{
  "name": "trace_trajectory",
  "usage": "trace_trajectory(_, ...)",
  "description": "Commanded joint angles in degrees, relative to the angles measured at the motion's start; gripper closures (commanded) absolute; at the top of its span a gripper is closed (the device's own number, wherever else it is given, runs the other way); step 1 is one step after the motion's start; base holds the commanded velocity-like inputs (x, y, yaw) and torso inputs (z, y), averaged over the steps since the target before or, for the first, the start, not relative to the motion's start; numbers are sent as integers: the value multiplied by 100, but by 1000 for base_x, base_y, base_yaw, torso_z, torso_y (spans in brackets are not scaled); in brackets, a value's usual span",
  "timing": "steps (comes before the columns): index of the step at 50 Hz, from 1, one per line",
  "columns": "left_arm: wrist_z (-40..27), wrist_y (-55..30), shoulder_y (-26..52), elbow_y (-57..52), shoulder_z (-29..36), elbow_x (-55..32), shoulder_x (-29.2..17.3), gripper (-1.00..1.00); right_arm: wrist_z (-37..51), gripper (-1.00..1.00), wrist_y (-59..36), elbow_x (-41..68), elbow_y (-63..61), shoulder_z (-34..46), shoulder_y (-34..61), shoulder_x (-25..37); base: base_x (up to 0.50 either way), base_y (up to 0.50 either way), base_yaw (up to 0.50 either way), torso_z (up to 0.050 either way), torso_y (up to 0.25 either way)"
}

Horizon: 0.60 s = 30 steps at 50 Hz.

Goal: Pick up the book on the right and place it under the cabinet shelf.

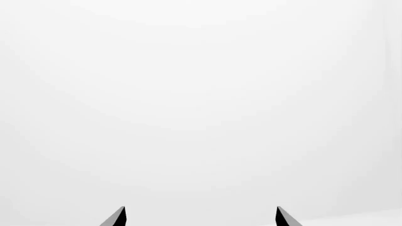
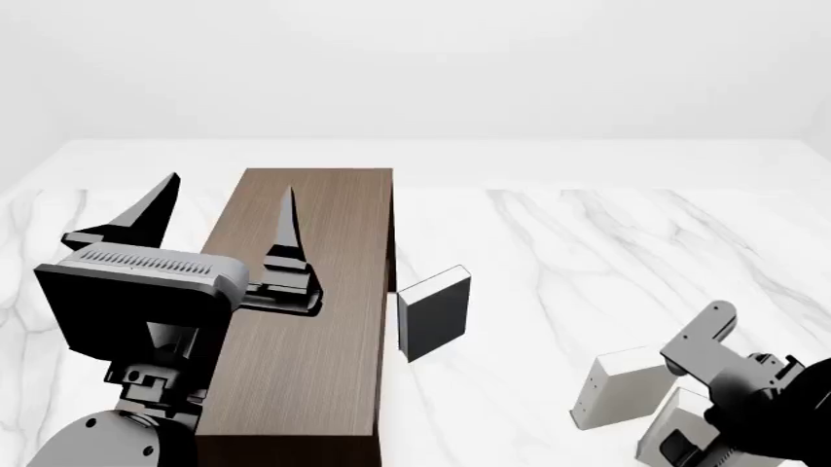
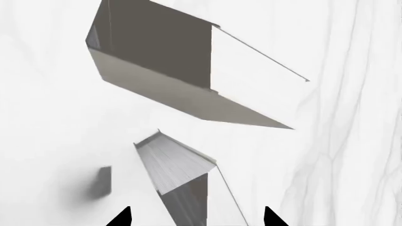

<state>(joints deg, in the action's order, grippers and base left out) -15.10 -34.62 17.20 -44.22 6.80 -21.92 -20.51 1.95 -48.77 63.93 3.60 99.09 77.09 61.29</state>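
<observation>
The thin white book stands on the marble top, and its near end lies between my right gripper's open jaws, touching neither fingertip. In the head view this book is at the lower right, partly hidden by my right arm. The dark brown cabinet shelf lies long at centre left. My left gripper is open and empty, raised above the cabinet's left side. Its wrist view shows only blank white past the fingertips.
A thicker white book stands just left of the thin one and shows beyond it in the right wrist view. A dark grey book stands upright beside the cabinet's right side. The marble table stretches to the right.
</observation>
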Motion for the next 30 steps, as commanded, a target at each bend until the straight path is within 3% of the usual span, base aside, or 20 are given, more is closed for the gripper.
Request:
trace_trajectory(1,-20,11,9,12,18,-14,-18,-100,59,-100,80,-23,113,10,-123,-38,0,0,0,0,0)
trace_trajectory(15,-41,22,34,28,37,-33,-41,-100,-46,-100,171,12,120,33,-262,-70,0,0,0,0,0)
trace_trajectory(16,-43,24,37,30,37,-35,-42,-100,-42,100,160,22,83,35,-262,-56,0,0,0,0,0)
trace_trajectory(30,-64,25,77,41,45,-61,-68,-100,-229,100,138,208,-283,-35,-176,74,0,0,0,0,0)
